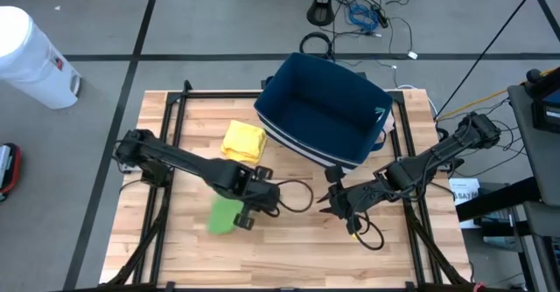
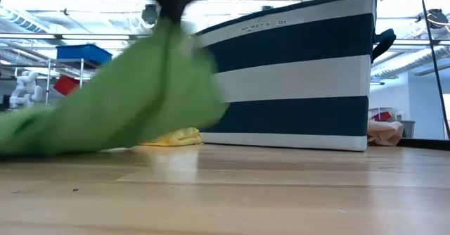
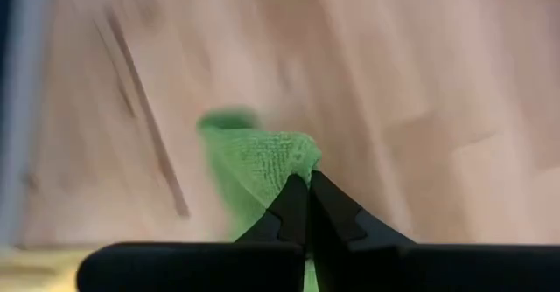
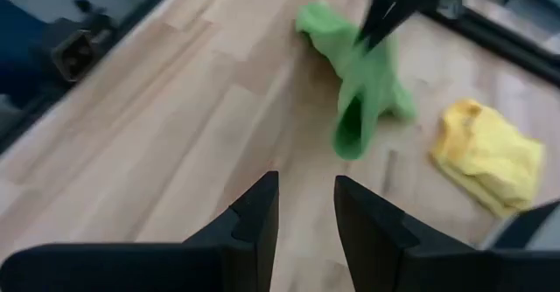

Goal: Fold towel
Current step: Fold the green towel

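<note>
Green towel (image 4: 363,82) hangs from my left gripper (image 3: 306,187), pinched tight, while my right gripper (image 4: 306,206), parted and empty, faces it.

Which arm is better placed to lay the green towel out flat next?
Left, probably: the left gripper is shut on the green cloth towel, lifting it off the table. The right gripper hangs open, apart from it.

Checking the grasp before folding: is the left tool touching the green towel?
Touching. In the left wrist view, the left tool is pinched shut on the green towel.
</note>
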You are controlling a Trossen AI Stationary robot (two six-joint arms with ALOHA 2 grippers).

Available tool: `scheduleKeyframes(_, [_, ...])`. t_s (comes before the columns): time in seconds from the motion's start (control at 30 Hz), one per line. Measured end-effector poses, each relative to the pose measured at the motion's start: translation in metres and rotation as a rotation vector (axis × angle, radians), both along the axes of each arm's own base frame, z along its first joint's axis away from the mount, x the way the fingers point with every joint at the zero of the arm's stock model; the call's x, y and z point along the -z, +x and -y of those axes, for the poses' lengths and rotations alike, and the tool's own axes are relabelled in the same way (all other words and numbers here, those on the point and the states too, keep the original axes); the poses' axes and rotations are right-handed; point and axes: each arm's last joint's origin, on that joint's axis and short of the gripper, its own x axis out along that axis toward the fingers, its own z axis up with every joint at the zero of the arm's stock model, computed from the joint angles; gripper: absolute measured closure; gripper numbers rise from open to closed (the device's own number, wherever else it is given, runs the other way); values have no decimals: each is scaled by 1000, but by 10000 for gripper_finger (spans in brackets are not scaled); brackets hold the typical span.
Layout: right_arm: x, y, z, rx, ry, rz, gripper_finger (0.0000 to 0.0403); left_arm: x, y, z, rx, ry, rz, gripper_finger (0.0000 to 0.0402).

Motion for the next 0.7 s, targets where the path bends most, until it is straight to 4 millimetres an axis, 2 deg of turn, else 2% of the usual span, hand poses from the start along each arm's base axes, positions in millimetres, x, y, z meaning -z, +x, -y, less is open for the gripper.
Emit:
scheduleKeyframes(0.17, [0,-1,-3,-82,68,-27,303,-92,-2,19,98,-18,269,401])
scheduleKeyframes(0.23, [-1,0,-5,-119,96,-22,303,-119,-8,24,107,25,382,401])
scheduleKeyframes(0.3, [-4,-1,-9,-161,107,-2,303,-136,-12,23,82,65,446,401])
scheduleKeyframes(0.37, [-6,-1,-13,-191,100,27,303,-139,-13,18,59,74,439,401])
scheduleKeyframes(0.47, [-7,-1,-15,-199,77,53,303,-129,-13,11,7,79,348,401])
scheduleKeyframes(0.6, [-8,1,-10,-64,-14,99,303,-115,-10,12,7,54,278,401])
scheduleKeyframes(0.7, [-8,2,-7,21,-66,127,303,-112,-8,19,41,26,292,401])
